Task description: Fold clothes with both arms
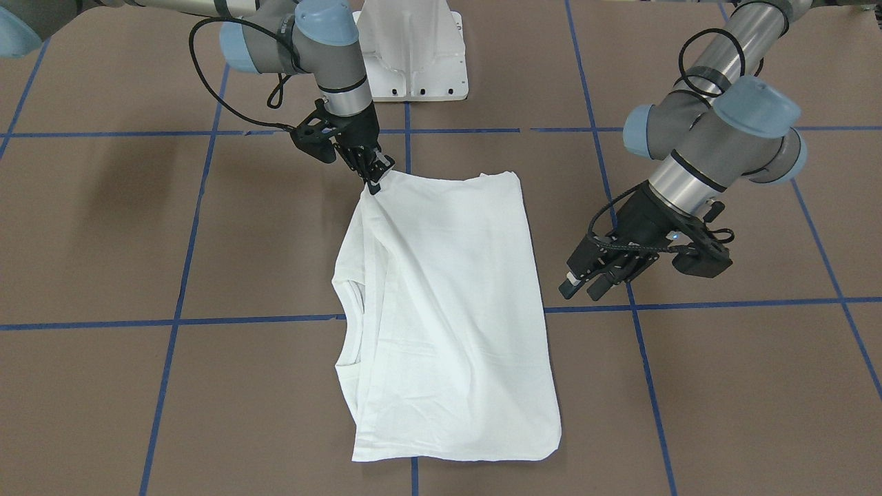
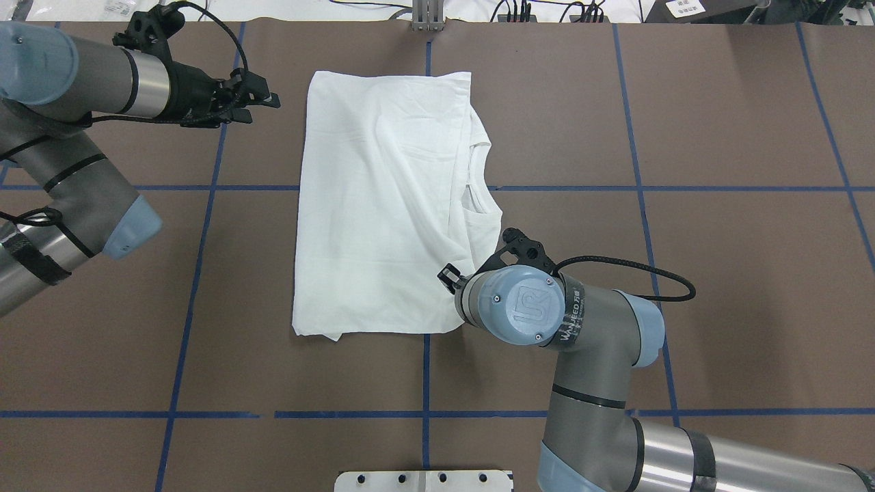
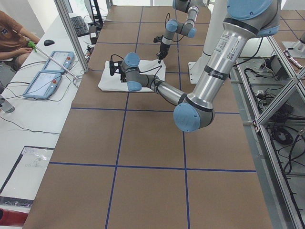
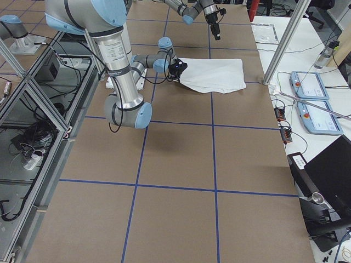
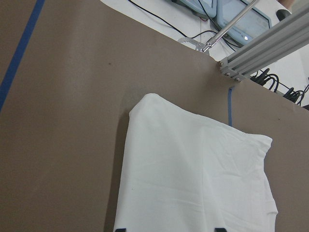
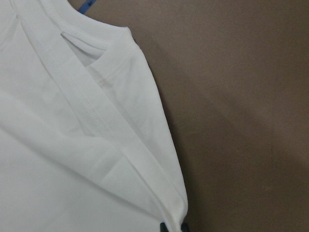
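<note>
Right pincer (image 1: 375,183) clamped on shirt (image 1: 448,310) corner, 11 o'clock in front view. Left pincer (image 1: 583,288) agape, empty, 3 o'clock. Likely risk: one-sided pull drags layers, undoes fold.

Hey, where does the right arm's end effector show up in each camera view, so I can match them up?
Front-facing: right end effector upper left of centre, pinching a corner of the white T-shirt.
Overhead: near centre, mostly hidden from above.
Exterior left: far, top centre.
Exterior right: upper centre.
Left wrist: not in it.
Right wrist: fingertips at bottom edge.
Shared landmark: the T-shirt corner it holds.
</note>
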Robot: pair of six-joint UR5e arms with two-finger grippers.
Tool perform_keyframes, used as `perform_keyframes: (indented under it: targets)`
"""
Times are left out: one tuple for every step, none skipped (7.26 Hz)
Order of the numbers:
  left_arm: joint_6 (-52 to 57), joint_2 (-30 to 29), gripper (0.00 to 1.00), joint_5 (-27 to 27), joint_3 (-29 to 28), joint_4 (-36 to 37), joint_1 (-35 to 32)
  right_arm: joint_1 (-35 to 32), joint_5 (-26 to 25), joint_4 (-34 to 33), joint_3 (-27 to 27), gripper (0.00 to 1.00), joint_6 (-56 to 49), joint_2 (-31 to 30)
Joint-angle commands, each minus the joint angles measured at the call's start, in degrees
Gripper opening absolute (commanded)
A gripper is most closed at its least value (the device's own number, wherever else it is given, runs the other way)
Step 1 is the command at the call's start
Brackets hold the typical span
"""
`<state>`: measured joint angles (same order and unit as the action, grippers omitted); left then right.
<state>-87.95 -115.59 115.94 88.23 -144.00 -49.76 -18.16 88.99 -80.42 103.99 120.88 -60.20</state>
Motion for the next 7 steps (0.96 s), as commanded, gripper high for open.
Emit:
perform_keyframes:
  targets:
    - [-10.0, 5.5, 0.69, -0.4, 11.2, 0.3, 6.4, 1.7, -0.3, -0.8, 6.5, 0.00, 1.5, -4.3]
    - [-14.5, 8.6, 0.69, -2.9, 16.7, 1.6, 10.9, 2.2, -0.3, -0.8, 9.0, 0.00, 2.1, -6.2]
    - [-17.1, 11.8, 0.72, -9.1, 21.1, 4.0, 17.4, 2.6, -0.3, -0.9, 10.1, 0.00, 2.2, -7.1]
    - [-20.1, 13.3, 0.72, -17.4, 22.6, 7.6, 25.1, 2.8, -0.3, -0.8, 10.7, 0.00, 2.3, -8.3]
    - [-21.0, 13.0, 0.72, -22.6, 22.9, 13.9, 30.0, 3.0, -0.4, -0.8, 11.4, 0.00, 2.3, -9.4]
    - [-22.9, 12.6, 0.72, -23.6, 23.0, 18.7, 32.7, 3.0, -0.4, -0.9, 11.9, 0.00, 2.3, -9.6]
    - [-25.1, 12.0, 0.73, -23.8, 22.7, 20.8, 35.6, 3.2, -0.4, -0.8, 11.9, 0.00, 2.3, -9.7]
